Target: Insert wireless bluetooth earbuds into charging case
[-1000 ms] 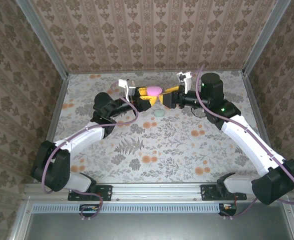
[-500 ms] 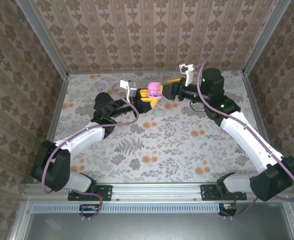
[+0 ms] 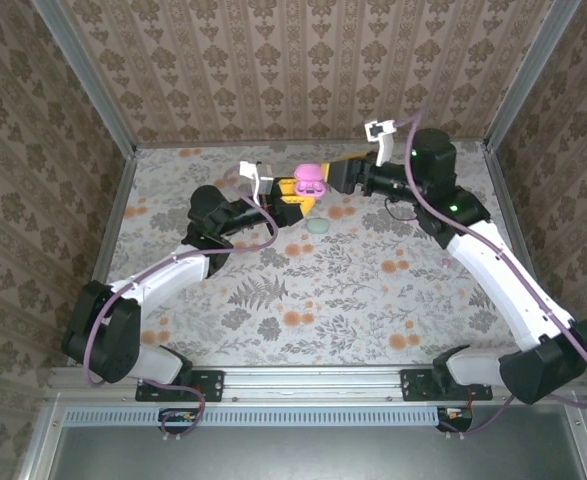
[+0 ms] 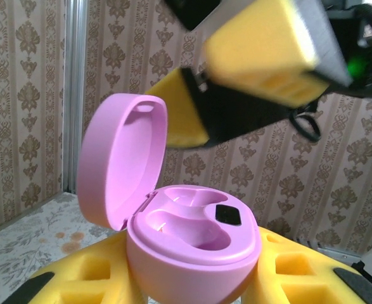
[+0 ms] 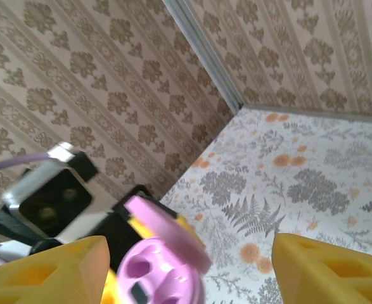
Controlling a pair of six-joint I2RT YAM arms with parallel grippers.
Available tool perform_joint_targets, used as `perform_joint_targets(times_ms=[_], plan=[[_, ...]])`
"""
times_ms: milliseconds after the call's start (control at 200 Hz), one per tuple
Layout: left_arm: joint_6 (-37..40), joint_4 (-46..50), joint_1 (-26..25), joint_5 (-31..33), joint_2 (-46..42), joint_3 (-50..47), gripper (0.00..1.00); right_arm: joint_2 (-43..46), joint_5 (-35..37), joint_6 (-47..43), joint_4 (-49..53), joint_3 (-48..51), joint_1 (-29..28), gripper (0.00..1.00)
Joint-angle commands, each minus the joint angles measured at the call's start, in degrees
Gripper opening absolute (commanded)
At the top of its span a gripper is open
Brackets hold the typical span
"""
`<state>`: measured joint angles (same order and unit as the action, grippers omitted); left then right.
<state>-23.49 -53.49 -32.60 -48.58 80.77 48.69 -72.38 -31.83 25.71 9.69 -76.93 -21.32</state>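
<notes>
- One tight spot: left claw (image 3: 295,193) clenched on open charging case (image 4: 195,244), right claw (image 3: 331,178) released, empty, beside lid (image 4: 122,158).
- Could bump lid shut or twist case loose.

Two arms stand at the tabletop's (image 3: 373,300) near edge: one left arm (image 3: 163,285) and one right arm (image 3: 503,280). Each ends in a single gripper, so there are two: the left gripper (image 3: 295,193) and the right gripper (image 3: 333,175). Each gripper has two yellow fingers (image 5: 319,266), four altogether. There is one pink charging case (image 4: 192,253), with one hinged lid (image 4: 119,158) and two hollows (image 4: 192,231) in its base. Toward the tabletop's far edge lies one small pale green rounded object (image 3: 318,227), too small to identify.
</notes>
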Motion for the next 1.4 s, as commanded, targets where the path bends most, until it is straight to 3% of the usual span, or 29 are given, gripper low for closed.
perform_joint_targets(times_ms=[0,60,195,305,400,565,855,1170,1395], plan=[[2.12,-0.06,0.07,1.28,-1.81,-0.82,0.26,6.43,1.87,-0.68,1.09,2.81,2.88,0.69],[2.13,-0.12,0.17,1.40,-1.98,-1.00,0.26,8.29,5.19,0.00,3.12,5.41,6.23,0.66],[1.97,-0.55,0.21,1.42,-1.97,-1.05,0.26,6.20,11.55,2.98,12.42,10.13,18.21,0.48],[1.81,-0.65,0.26,1.03,-2.20,-0.81,0.26,-2.03,8.99,4.13,15.63,12.68,28.48,0.40],[1.99,-0.43,0.26,0.84,-2.62,-1.03,0.26,-11.31,6.26,1.95,17.13,11.09,32.54,0.37],[2.95,0.84,0.26,1.22,-3.48,-1.57,0.26,-25.24,11.99,1.32,22.75,3.04,32.46,0.43],[4.51,2.85,0.52,1.43,-4.44,-1.67,0.26,-45.76,24.09,-0.65,35.44,-16.33,26.16,0.49],[5.06,3.64,1.31,1.60,-4.85,-1.93,0.26,-51.70,34.80,-2.17,41.19,-23.69,22.01,0.48],[4.81,3.57,1.49,1.28,-4.41,-1.53,0.27,-53.97,35.26,-3.07,42.55,-24.69,21.50,0.47]])
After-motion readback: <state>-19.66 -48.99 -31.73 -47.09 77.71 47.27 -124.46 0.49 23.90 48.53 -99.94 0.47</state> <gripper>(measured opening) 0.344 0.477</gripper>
